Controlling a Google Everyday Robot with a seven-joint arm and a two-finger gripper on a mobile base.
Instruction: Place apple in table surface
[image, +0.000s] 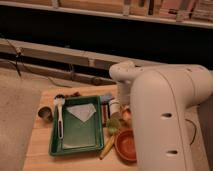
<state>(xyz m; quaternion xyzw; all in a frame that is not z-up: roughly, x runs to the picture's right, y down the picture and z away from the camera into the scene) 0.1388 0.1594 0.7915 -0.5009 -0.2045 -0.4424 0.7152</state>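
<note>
Orange-red apple (126, 115) peeks beside the arm (165, 120), low over the bench (42, 145), apparently for setting down; gripper (122, 111) hidden, jaws' state untellable.

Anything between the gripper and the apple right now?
The gripper is out of sight behind the robot's white arm, so that cannot be settled. The apple peeks out at the arm's edge, crowded by a green item and the orange-red bowl.

Table surface (42, 145) — matt wood; gripper hidden behind arm.
</note>
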